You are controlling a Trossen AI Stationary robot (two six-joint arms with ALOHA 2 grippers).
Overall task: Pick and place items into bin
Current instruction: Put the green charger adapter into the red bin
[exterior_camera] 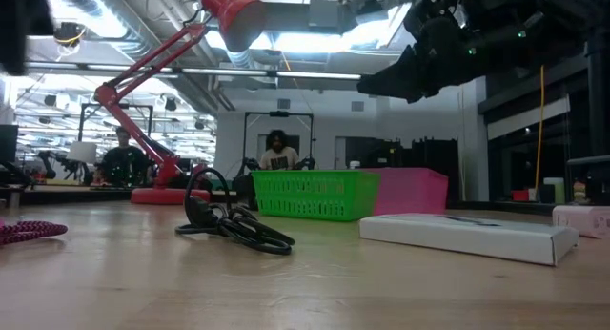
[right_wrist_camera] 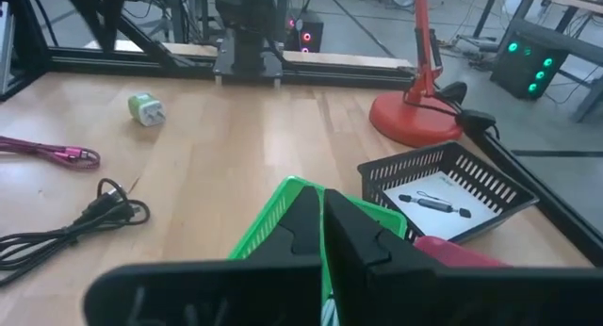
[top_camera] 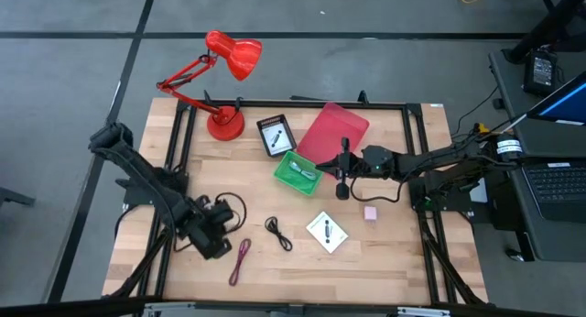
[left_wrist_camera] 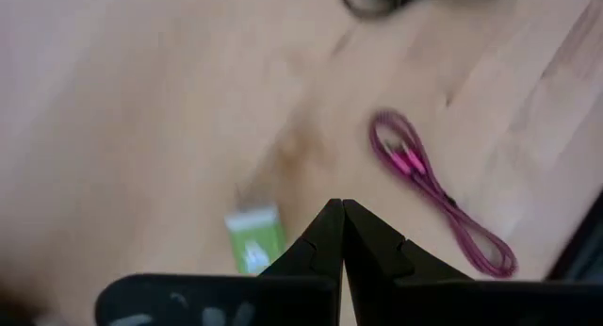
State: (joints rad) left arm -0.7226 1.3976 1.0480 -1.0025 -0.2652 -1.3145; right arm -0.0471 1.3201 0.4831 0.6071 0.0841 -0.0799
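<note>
- The left gripper (top_camera: 212,233) sits low over the wood table (top_camera: 385,257), near the table's front left part. Its 2 fingers (left_wrist_camera: 325,234) are pressed tight together and hold nothing.
- Just beside it on the table is a small green and white plug block (left_wrist_camera: 254,239). It looks blurry in the left wrist view, and from above the arm hides it.
- The maroon cable (top_camera: 240,259) lies in a long thin loop, a little to the right of the left gripper.
- The black cable (top_camera: 278,233) lies in a small curl near the middle of the table.
- A black basket (top_camera: 276,136) sits at the back by the red lamp (top_camera: 225,79). A white card with a dark device pictured on it lies in it.
- The green bin (top_camera: 298,172) sits in the middle, and something small and pale lies inside it.
- A white card (top_camera: 327,232) with black marks lies flat in front of the green bin.
- The pink bin (top_camera: 331,131) sits behind the green bin, touching it.
- The right gripper (top_camera: 341,175) hangs over the right edge of the green bin. Its fingers (right_wrist_camera: 306,227) are closed tight with nothing in them.
- The pink cube (top_camera: 371,213) sits on the table to the right of the card.
</note>
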